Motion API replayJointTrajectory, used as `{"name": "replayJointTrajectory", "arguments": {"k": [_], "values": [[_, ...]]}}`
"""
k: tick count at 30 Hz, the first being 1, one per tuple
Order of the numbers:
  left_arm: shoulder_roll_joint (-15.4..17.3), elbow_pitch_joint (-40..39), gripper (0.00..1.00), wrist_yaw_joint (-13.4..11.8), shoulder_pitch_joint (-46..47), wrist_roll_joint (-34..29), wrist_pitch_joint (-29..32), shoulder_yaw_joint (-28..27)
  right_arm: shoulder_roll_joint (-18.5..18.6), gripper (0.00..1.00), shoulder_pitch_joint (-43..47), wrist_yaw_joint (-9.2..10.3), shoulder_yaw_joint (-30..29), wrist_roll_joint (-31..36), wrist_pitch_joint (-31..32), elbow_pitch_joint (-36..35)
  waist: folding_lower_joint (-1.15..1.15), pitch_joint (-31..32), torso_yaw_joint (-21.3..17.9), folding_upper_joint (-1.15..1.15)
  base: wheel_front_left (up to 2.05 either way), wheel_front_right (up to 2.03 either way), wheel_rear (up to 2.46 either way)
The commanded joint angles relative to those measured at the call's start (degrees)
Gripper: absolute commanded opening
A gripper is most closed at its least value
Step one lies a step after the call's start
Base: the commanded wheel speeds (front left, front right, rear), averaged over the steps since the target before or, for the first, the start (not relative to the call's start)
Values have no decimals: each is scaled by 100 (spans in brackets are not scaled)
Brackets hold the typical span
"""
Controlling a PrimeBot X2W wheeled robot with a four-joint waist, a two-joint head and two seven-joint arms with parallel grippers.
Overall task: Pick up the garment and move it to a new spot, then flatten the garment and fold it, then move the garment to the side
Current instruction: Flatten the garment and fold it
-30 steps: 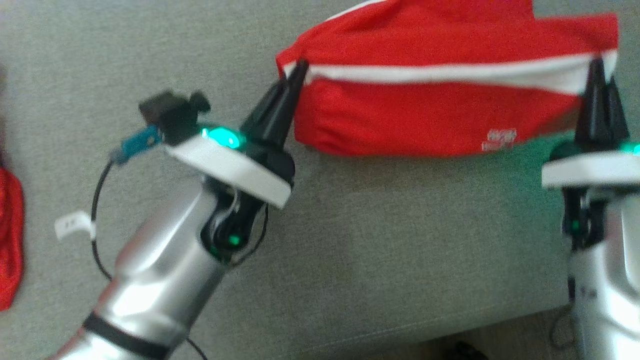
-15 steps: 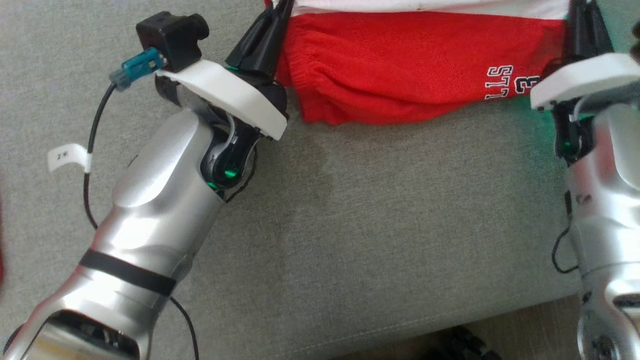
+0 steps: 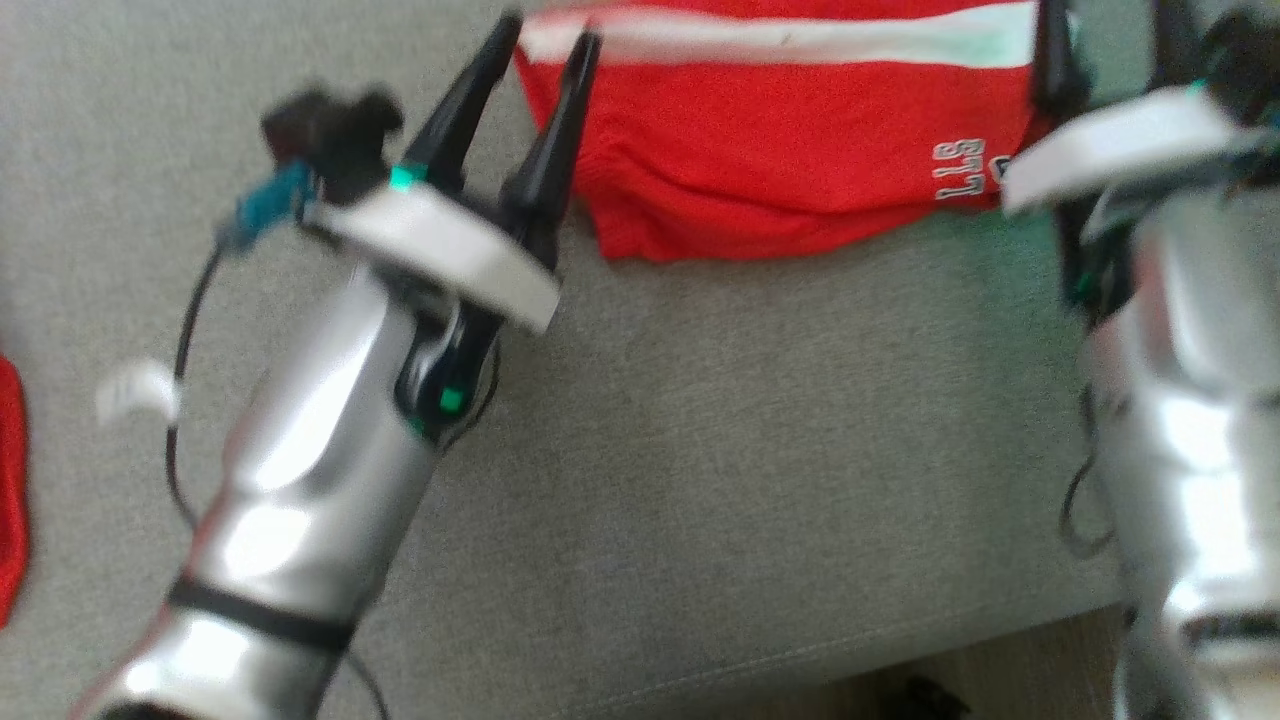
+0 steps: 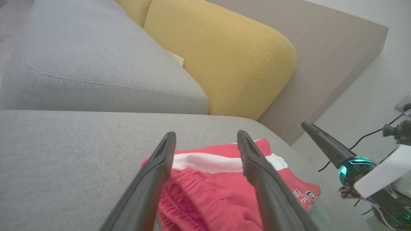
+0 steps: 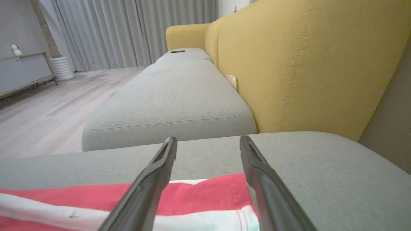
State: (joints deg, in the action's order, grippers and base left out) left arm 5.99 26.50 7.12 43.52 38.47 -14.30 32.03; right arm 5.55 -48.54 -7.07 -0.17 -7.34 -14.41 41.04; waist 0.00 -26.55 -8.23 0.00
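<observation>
On the grey seat cushion (image 3: 700,450) of a sofa, towards its far side in the head view, lies the red garment (image 3: 780,150). It is gathered into a compact, layered oblong. A white stripe (image 3: 780,40) runs along its length and white lettering (image 3: 955,170) sits near its right end.

At the garment's left end is the left end effector (image 3: 550,35), released. Its two dark fingers are spread and empty, one on either side of the cloth's corner in the left wrist view. At the right end, the right end effector (image 5: 208,139) is likewise released. Its fingers are parted above the striped edge and nothing is pinched between them.

Behind the cushion rises a yellow backrest (image 4: 224,57). A second bit of red cloth (image 3: 10,500) shows at the left edge of the head view, well apart from the garment. Pale wooden floor (image 5: 38,106) lies beyond the sofa.

Judging by the tidy bundle and the two open grips, the fold looks done and the garment has been set down. Whether this spot already counts as "the side" cannot be told. If it does not, the next move calls for both end effectors to close on the two ends through all the layers. They would then need to lift evenly and carry the bundle sideways without letting the fold sag open. If it does, the fingers need to draw back along their own line so that they do not snag the cloth.
</observation>
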Motion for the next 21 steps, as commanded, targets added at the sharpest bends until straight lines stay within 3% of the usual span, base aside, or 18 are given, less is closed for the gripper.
{"name": "replayJointTrajectory", "arguments": {"k": [1, 8, 15, 21], "values": [[136, -294, 100, 35, -288, -260, -69, -341, -139, 100, 520, -42, 109, -67, -57, -304, 0, 310, -66, 0, 0, 0, 0], [-21, -1028, 100, -71, -1931, -1478, -69, -1225, -262, 100, 1956, -42, 271, -338, -58, -1060, 0, 1243, -35, 0, 0, 0, 0], [-269, -1755, 100, -285, -3375, -2110, -70, -1770, -266, 100, 3068, -42, 85, -241, -58, -1370, 0, 2099, 240, 0, 0, 0, 0], [-308, -2206, 100, -780, -4255, -2419, -70, -1824, -267, 100, 3844, -42, -349, 54, -59, -1718, 0, 2558, 581, 0, 0, 0, 0]]}}
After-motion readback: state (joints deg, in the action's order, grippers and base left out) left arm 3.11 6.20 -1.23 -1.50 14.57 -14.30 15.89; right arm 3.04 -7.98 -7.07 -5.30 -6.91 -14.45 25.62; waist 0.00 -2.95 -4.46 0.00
